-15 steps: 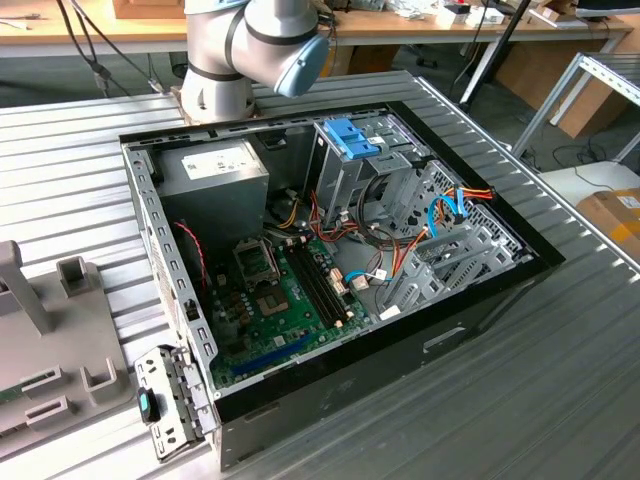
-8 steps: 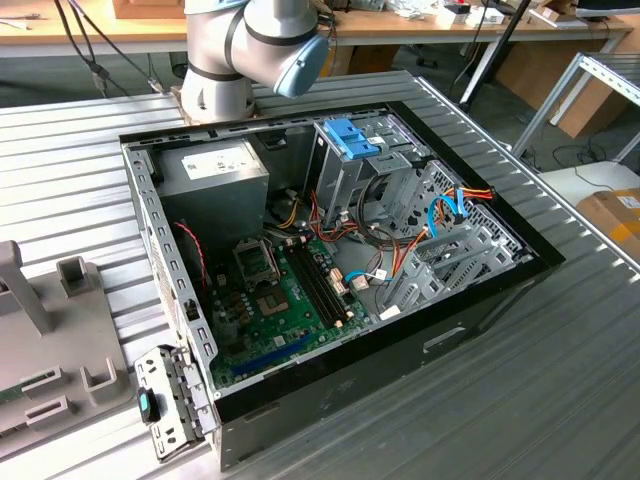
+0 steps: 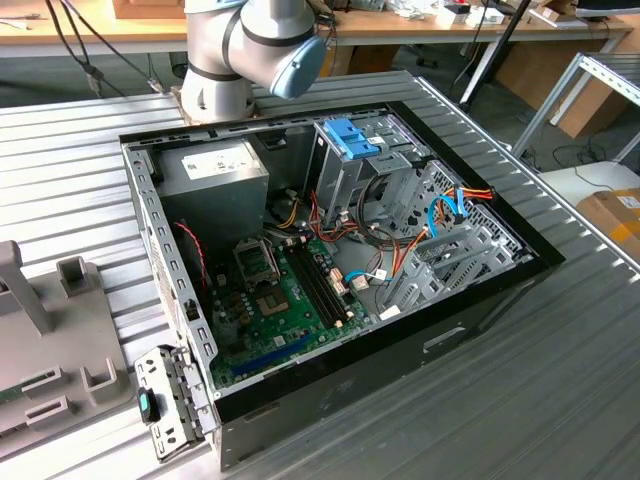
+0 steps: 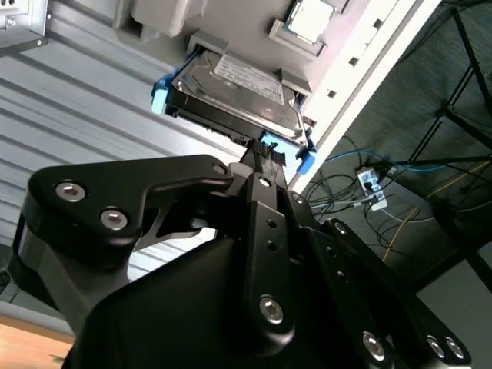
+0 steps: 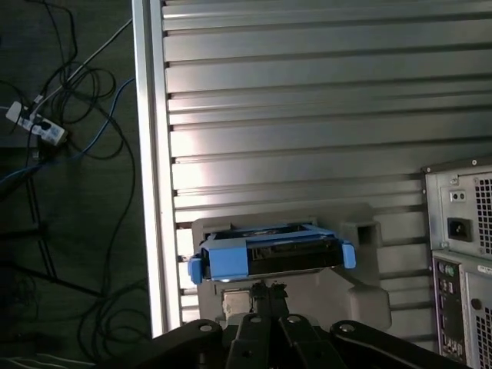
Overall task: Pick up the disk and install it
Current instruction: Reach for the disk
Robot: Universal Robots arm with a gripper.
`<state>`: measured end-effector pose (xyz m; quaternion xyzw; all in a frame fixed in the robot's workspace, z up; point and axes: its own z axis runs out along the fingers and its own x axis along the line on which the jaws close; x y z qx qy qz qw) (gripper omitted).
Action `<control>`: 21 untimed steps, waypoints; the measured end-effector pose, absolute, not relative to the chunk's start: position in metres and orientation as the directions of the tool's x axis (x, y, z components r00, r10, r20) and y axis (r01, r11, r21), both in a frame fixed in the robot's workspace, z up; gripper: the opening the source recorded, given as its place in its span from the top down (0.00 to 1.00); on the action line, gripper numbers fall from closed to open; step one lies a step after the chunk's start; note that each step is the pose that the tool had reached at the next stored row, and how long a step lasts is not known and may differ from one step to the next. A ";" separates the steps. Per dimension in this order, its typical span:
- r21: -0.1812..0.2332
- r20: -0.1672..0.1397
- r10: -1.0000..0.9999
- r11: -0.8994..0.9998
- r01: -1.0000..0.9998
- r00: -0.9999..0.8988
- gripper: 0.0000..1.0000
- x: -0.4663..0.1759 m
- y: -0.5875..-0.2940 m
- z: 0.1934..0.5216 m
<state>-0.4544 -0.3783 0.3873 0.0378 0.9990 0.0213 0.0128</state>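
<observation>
1. Gripper (image 4: 263, 156) looms large in both wrist views (image 5: 267, 290), front end right at the disk's near edge; it is shut and grips nothing.
2. Disk (image 4: 238, 81), blue rails, sits in grey holder (image 5: 361, 288) on slatted table (image 5: 307, 115).
3. Open PC case (image 3: 350, 250) stands nearby on the table; robot arm (image 3: 240, 50) rises beyond it in the exterior view.

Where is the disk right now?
In both wrist views the disk sits in a grey holder on the slatted metal table, right in front of the gripper and near the table's edge.
</observation>
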 end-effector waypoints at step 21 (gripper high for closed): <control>0.042 -0.019 0.076 0.996 0.075 -0.997 0.89 -0.456 -0.373 0.386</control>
